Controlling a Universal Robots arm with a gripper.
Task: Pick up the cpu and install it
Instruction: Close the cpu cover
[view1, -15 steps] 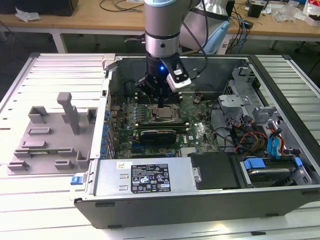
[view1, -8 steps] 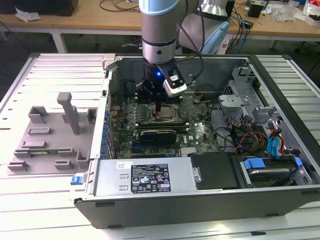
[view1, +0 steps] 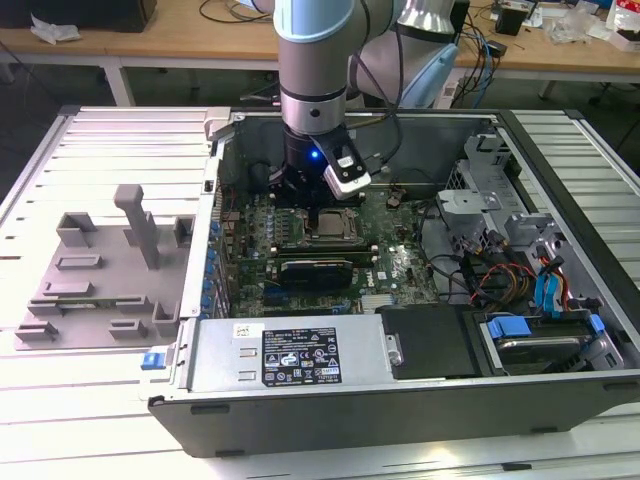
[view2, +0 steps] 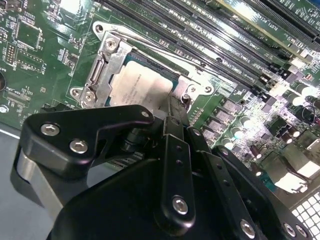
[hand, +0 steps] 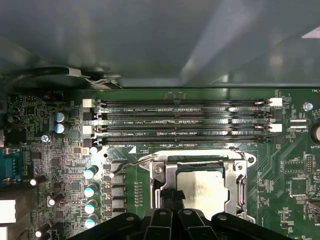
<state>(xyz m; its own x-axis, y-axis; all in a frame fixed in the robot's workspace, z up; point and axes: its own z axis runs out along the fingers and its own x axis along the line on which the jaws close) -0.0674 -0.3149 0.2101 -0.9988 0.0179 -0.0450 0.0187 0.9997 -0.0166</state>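
Observation:
The cpu (view1: 331, 225) is a silvery-grey square chip lying flat inside the metal socket frame (hand: 164, 176) on the green motherboard (view1: 395, 265) of an open computer case. Both wrist views show its pale metal top, the cpu (view2: 137, 87) and cpu (hand: 202, 187). My gripper (view1: 318, 212) hangs straight down from the arm over the socket. In the first wrist view the gripper (hand: 171, 196) has its black fingertips together at one edge of the chip, with nothing between them. In the second wrist view the gripper (view2: 172, 102) ends right at the chip's edge.
Black memory slots (hand: 182, 122) run beside the socket. The case walls (view1: 215, 200) ring the board; a drive bay with cables (view1: 520, 270) sits at the exterior view's right, a power supply (view1: 290, 355) in front. A grey fixture block (view1: 105, 270) lies outside at the left.

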